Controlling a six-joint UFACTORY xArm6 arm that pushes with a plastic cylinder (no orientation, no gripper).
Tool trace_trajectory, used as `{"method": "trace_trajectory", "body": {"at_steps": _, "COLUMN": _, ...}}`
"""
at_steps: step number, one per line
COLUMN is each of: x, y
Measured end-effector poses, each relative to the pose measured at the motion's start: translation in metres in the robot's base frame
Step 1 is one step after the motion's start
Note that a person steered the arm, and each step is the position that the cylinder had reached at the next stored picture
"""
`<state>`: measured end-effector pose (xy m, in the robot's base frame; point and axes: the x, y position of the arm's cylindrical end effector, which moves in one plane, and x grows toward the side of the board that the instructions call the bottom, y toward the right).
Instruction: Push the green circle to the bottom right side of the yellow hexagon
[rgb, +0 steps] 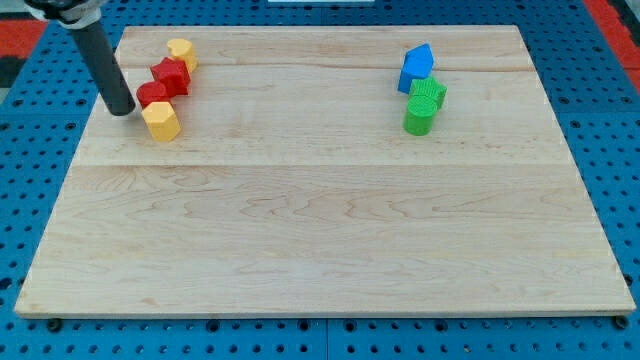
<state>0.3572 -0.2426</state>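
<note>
The green circle (419, 118) stands at the view's upper right, touching another green block (429, 94) just above it. The yellow hexagon (161, 120) lies at the view's upper left. My tip (122, 111) rests on the board just left of the yellow hexagon and of a red circle (151, 95), close to both. The tip is far to the left of the green circle. The rod rises from the tip toward the view's top left corner.
A red block (171, 76) and a second yellow block (181, 52) continue the cluster up and right of the red circle. A blue block (416, 67) sits above the green blocks. The wooden board (320, 220) lies on a blue perforated table.
</note>
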Motion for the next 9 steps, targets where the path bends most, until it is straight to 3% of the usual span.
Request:
{"method": "trace_trajectory", "body": {"at_steps": 2, "x": 0.000, "y": 0.018}}
{"method": "trace_trajectory", "body": {"at_steps": 3, "x": 0.016, "y": 0.007}}
{"method": "trace_trajectory", "body": {"at_steps": 4, "x": 0.063, "y": 0.017}}
{"method": "trace_trajectory", "body": {"at_steps": 5, "x": 0.102, "y": 0.087}}
{"method": "trace_trajectory", "body": {"at_steps": 6, "x": 0.106, "y": 0.195}}
{"method": "trace_trajectory", "body": {"at_steps": 8, "x": 0.071, "y": 0.388}}
{"method": "trace_trajectory", "body": {"at_steps": 9, "x": 0.051, "y": 0.400}}
